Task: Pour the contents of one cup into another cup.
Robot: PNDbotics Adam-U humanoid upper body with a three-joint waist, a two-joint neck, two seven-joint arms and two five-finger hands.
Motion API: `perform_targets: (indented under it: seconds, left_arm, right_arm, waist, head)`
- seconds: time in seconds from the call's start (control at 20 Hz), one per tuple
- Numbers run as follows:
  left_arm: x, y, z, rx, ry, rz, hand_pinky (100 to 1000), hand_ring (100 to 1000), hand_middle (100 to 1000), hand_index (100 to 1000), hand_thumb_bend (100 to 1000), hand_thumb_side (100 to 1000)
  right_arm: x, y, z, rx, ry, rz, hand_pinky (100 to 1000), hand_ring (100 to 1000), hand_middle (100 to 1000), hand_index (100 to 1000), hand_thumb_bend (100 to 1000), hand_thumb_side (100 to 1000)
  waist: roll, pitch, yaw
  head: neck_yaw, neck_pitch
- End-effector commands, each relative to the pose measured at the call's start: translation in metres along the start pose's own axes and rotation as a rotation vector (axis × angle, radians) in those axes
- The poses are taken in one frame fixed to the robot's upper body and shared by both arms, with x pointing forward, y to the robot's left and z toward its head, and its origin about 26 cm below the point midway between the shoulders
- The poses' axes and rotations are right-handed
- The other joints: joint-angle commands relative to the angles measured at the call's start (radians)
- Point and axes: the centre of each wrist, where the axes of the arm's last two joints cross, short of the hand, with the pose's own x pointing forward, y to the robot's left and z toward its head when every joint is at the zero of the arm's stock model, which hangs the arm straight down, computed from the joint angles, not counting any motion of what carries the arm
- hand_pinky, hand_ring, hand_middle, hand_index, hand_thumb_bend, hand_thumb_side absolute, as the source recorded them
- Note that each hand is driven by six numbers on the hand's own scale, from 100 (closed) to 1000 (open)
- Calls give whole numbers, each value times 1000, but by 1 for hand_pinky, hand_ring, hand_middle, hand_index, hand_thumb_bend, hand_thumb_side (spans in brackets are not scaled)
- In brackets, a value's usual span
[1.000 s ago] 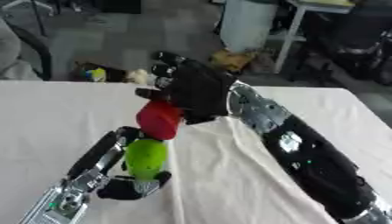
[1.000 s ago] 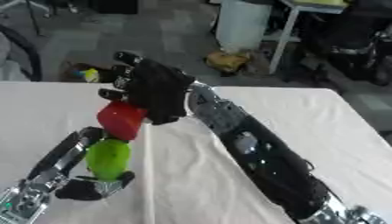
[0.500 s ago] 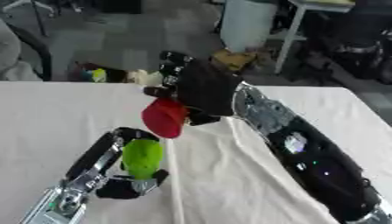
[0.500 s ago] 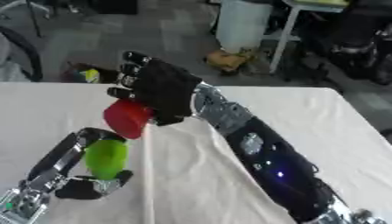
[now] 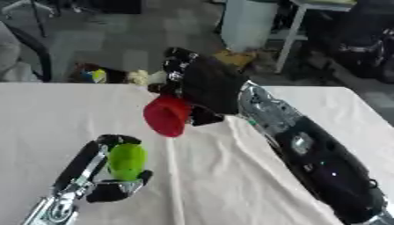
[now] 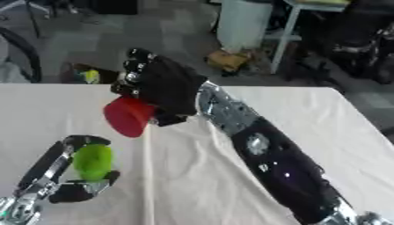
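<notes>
red cup contents hidden, L forearm cropped

The surface is covered edge to edge with a white cloth, kinda wrinkled, with a long crease running down the middle toward the near edge. Can't tell if the green cup actually sits on the cloth or is lifted off it.
</notes>
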Motion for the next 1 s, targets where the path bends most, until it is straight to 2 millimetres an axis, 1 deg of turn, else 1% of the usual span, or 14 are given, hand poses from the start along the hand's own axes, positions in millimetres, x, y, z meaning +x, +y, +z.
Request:
perform_targets:
  seconds: [0.05, 0.1, 0.2, 0.25, 0.3, 0.35, 0.4, 0.45, 0.5, 0.55, 0.6, 0.7, 0.9, 1.0]
  left_arm:
    - [-12, 10, 4, 64, 22, -53, 563, 271, 408, 765, 308, 279]
    - [-15, 9, 6, 76, 33, -60, 571, 279, 416, 771, 345, 289]
    - [-22, 7, 10, 96, 51, -71, 599, 320, 455, 793, 609, 364]
    - [-24, 6, 12, 103, 55, -75, 611, 342, 474, 805, 721, 394]
    - [-25, 5, 13, 106, 59, -79, 638, 381, 507, 819, 865, 430]
    - [-27, 4, 15, 106, 62, -82, 657, 405, 528, 825, 938, 444]
    - [-29, 4, 17, 105, 65, -83, 690, 453, 575, 838, 1000, 457]
    - [-30, 3, 18, 103, 68, -82, 699, 466, 592, 842, 1000, 465]
    - [-31, 3, 19, 105, 68, -79, 721, 502, 637, 852, 1000, 538]
    - [-31, 3, 20, 110, 66, -75, 725, 509, 646, 853, 1000, 554]
    - [-31, 4, 21, 115, 62, -70, 733, 518, 659, 854, 1000, 566]
    - [-31, 7, 22, 124, 58, -61, 735, 520, 663, 855, 1000, 573]
    - [-29, 9, 26, 136, 65, -46, 736, 519, 663, 853, 1000, 587]
    - [-28, 9, 26, 133, 66, -42, 736, 519, 664, 853, 1000, 593]
  right_arm:
    - [-9, -8, 0, -16, 14, 17, 726, 547, 401, 726, 100, 314]
    - [-9, -8, -1, -18, 16, 15, 726, 547, 391, 726, 100, 313]
    - [-9, -8, -1, -20, 19, 11, 725, 548, 342, 723, 100, 312]
    - [-9, -8, -1, -20, 21, 9, 725, 548, 328, 722, 100, 311]
    - [-9, -8, -1, -21, 23, 7, 724, 549, 304, 720, 100, 311]
    - [-9, -8, -1, -21, 24, 4, 724, 549, 289, 719, 100, 310]
    - [-9, -7, 0, -22, 26, 1, 723, 551, 250, 715, 100, 309]
    - [-9, -7, 0, -22, 30, -4, 722, 552, 230, 712, 100, 308]
    - [-9, -6, 0, -22, 34, -11, 720, 556, 189, 702, 100, 304]
    - [-9, -5, 1, -22, 41, -22, 719, 559, 177, 697, 100, 301]
    - [-9, -3, 3, -23, 55, -42, 712, 573, 143, 665, 100, 290]
    - [-8, 4, 7, -22, 101, -120, 697, 603, 124, 596, 100, 263]
    - [-10, 24, 27, -5, 263, -409, 664, 699, 117, 461, 100, 172]
    - [-9, 35, 40, 1, 333, -607, 650, 739, 118, 426, 100, 121]
  waist:
    - [6, -17, -1]
    - [6, -16, -1]
    - [6, -16, -1]
    - [6, -16, -1]
    - [6, -15, -1]
    - [6, -15, -2]
    - [5, -14, -2]
    - [5, -14, -2]
    - [5, -14, -2]
    - [5, -14, -2]
    - [6, -14, -3]
    - [8, -14, -3]
    - [12, -14, -4]
    - [14, -15, -4]
  head:
    - [-4, -10]
    - [-4, -10]
    - [-5, -10]
    - [-5, -10]
    - [-5, -10]
    - [-5, -10]
    - [-5, -10]
    - [-5, -9]
    - [-5, -9]
    - [-5, -9]
    - [-5, -9]
    - [-4, -9]
    - [-3, -9]
    - [-1, -9]
